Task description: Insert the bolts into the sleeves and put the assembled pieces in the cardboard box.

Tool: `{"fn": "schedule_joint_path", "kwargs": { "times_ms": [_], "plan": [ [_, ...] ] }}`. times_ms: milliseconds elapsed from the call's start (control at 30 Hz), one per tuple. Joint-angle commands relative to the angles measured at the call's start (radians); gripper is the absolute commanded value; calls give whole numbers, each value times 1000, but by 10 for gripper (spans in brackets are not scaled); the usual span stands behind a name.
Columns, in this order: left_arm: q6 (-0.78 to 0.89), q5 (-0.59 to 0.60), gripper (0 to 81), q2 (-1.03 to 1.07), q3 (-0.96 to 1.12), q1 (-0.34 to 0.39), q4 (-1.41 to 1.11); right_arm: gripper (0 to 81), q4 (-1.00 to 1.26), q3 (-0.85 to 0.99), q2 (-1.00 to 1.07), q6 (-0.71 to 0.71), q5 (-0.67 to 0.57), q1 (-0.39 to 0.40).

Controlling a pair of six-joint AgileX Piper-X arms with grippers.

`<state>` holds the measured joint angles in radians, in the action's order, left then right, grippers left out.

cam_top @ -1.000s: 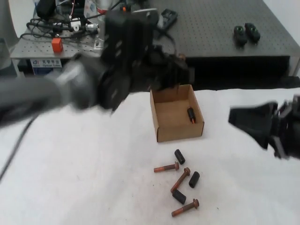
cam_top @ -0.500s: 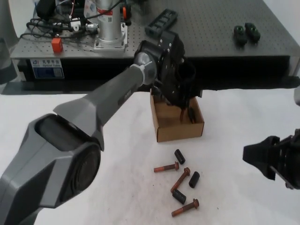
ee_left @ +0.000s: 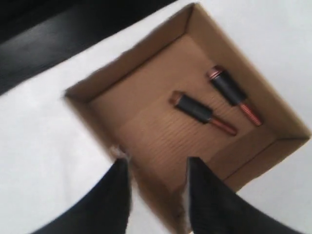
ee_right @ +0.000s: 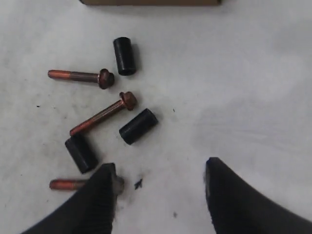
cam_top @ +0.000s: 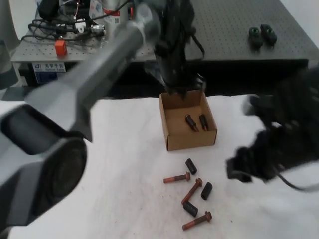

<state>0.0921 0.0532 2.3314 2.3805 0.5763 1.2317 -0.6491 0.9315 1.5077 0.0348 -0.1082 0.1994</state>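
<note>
Two assembled pieces are lying inside the cardboard box (cam_top: 172, 142). The middle assembled piece (ee_left: 197, 109) is resting near the centre of the box floor. The wall-side assembled piece (ee_left: 229, 90) is resting just beside it along a side wall, and the two are apart and roughly parallel.

Six loose parts, three bolts and three sleeves, are lying on the white cloth (cam_top: 99, 174) in front of the box. The nearest sleeve (ee_right: 125, 55) is lying closest to the box, with the nearest bolt (ee_right: 80, 76) just beside it. Farther from the box, the middle bolt (ee_right: 102, 112) is lying aslant next to the middle sleeve (ee_right: 138, 126). The farthest sleeve (ee_right: 81, 153) and the farthest bolt (ee_right: 68, 184) are lying farthest from the box.

The left gripper (ee_left: 158, 165) is hanging over the box at one of its walls, with its fingers spread apart and nothing between them. The right gripper (ee_right: 161, 165) is hanging over the cloth beyond the loose parts from the box, also spread wide and holding nothing.

One right finger is hiding the head of the farthest bolt. In the right wrist view the box is cut off to a thin strip of wall. In the high view the left arm is covering part of the box's far wall, and the right gripper's fingers are hard to make out.
</note>
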Motion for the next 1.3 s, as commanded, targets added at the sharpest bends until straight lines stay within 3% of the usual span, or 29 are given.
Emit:
{"fn": "schedule_joint_path", "kwargs": {
  "times_ms": [0, 267, 567, 733, 867, 1000, 1167, 1267],
  "plan": [
    [-122, -192, 260, -14, 2, -12, 99, 402, -15, 46, 29, 42, 12, 12],
    [-105, -214, 258, -97, -154, -41, 101, 359, -121, 363, 366, 145, 31, 95],
    [-100, -222, 258, -332, -566, -42, -128, 349, -125, 437, 502, 169, 115, 114],
    [-182, -100, 258, -444, -774, -42, -254, 204, -159, 433, 524, 198, 143, 114],
    [-276, 89, 258, -462, -865, -42, -318, 4, -171, 433, 517, 213, 143, 114],
    [-382, 220, 261, -452, -915, -40, -399, 35, -209, 431, 457, 179, 92, 68],
    [-476, 225, 369, -417, -915, -16, -506, 35, -266, 374, 292, 136, -62, -36],
    [-586, 227, 369, -384, -904, 21, -512, 35, -259, 285, 165, 116, -94, -95]
  ]
}}
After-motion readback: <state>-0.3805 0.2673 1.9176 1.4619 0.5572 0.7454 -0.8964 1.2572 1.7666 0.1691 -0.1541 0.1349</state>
